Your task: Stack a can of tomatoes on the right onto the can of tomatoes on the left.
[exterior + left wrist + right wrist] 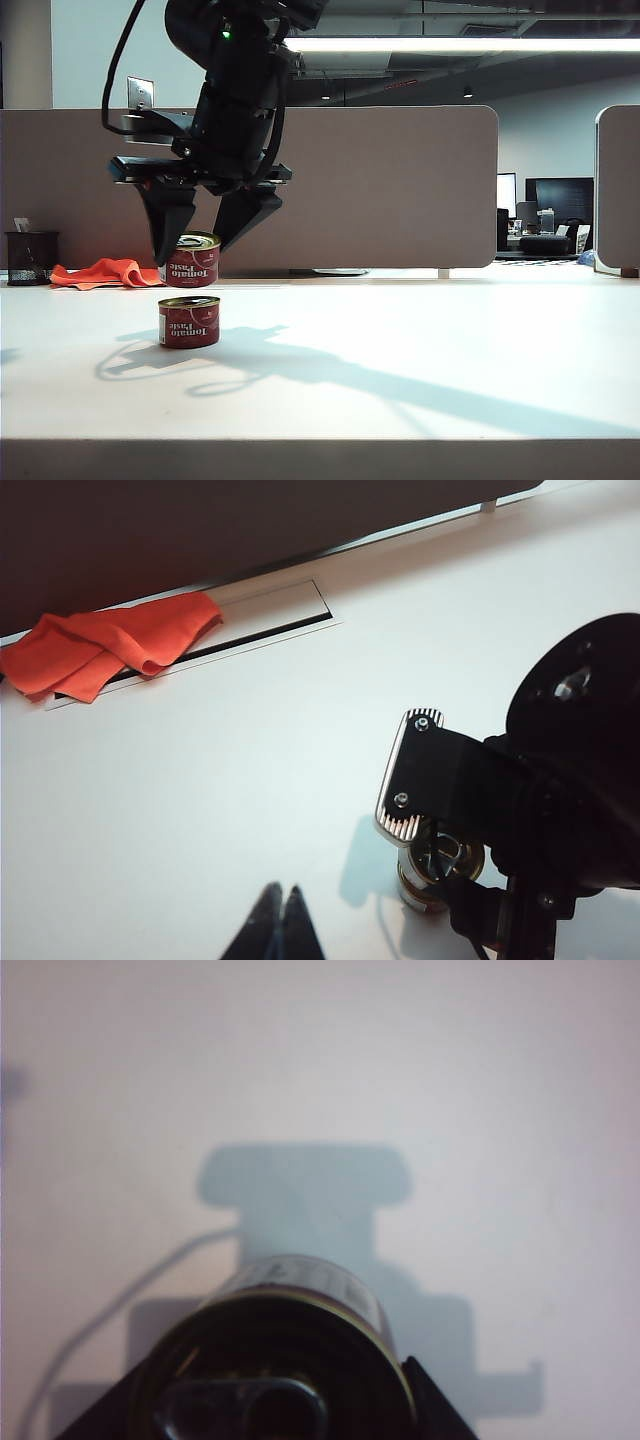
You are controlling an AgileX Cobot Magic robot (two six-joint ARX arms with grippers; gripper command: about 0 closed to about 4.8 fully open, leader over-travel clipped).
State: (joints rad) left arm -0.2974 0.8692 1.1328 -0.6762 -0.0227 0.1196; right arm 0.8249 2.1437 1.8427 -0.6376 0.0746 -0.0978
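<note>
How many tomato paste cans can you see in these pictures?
2: one can on the table, and one raised can above it, gripped by the right hand. None seems hidden.

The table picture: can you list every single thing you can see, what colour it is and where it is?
Tomato paste cans: two, red with white writing. One stands on the table; the other hangs in the air just above it, held by the right gripper.
Cloth: one, orange, crumpled at the far left edge of the table, by the divider.
Mesh cup: one, black, far left, beside the cloth.
Table: one, white.
Divider: two panels, brownish grey, along the back of the table.
Right gripper: black, over the standing can, jaws closed on the raised can.
Left gripper: black, fingertips together, only in the left wrist view, holding nothing.
</note>
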